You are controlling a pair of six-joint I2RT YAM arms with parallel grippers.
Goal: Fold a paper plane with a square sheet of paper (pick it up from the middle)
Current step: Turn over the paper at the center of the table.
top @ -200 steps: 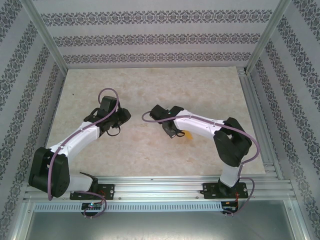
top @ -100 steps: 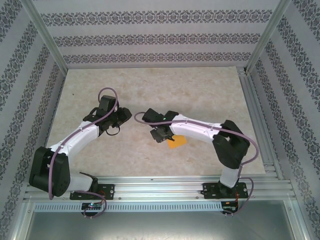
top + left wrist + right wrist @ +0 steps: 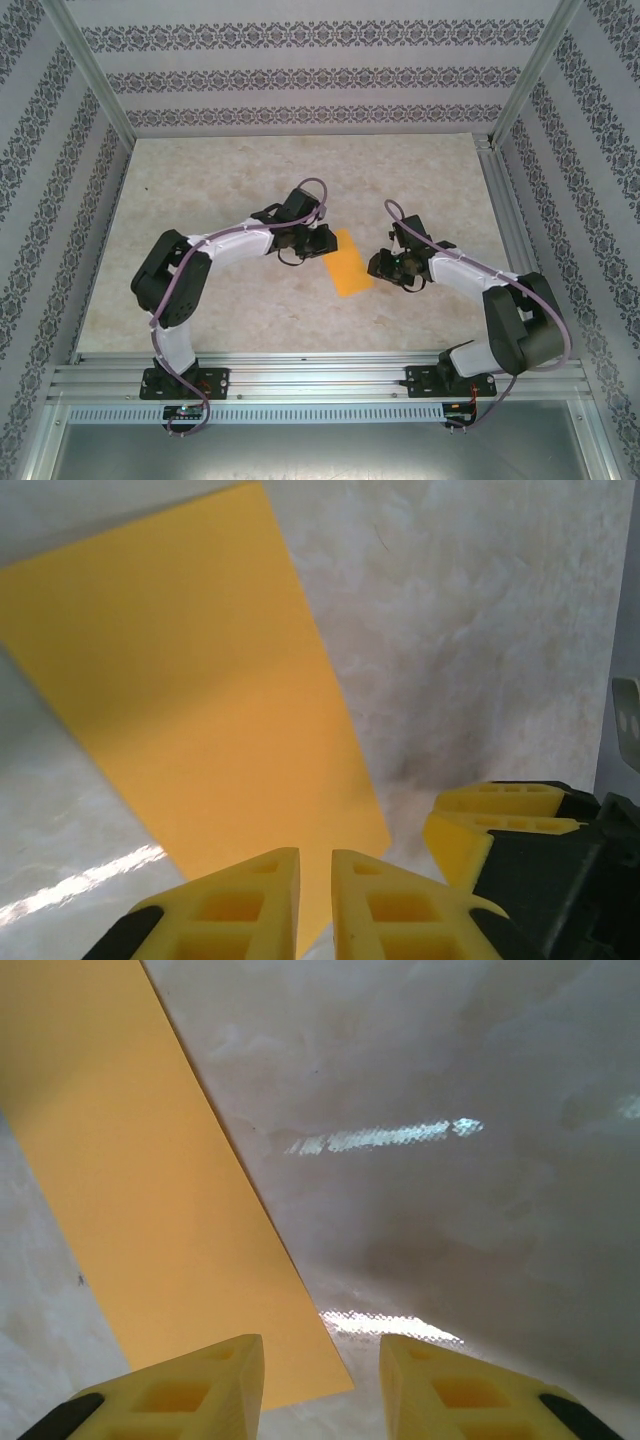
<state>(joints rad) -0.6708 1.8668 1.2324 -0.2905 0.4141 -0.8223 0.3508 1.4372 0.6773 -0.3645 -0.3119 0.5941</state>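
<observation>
paper [image 3: 347,262] now uncovered — arms repositioned

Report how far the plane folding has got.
Early stage. Done: the sheet of paper lies flat on the table as a rectangle, apparently folded in half. In hand: nothing gripped; the left claw sits nearly shut at its left edge, the right claw stands open just off its right edge. Left: the nose, the wings, the pointed shape.

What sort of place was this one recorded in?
Likely a purpose-built robot test cell: aluminium frame rails, patterned wallpaper panels boxing in a marble-look tabletop, bare but for the orange paper.
</observation>
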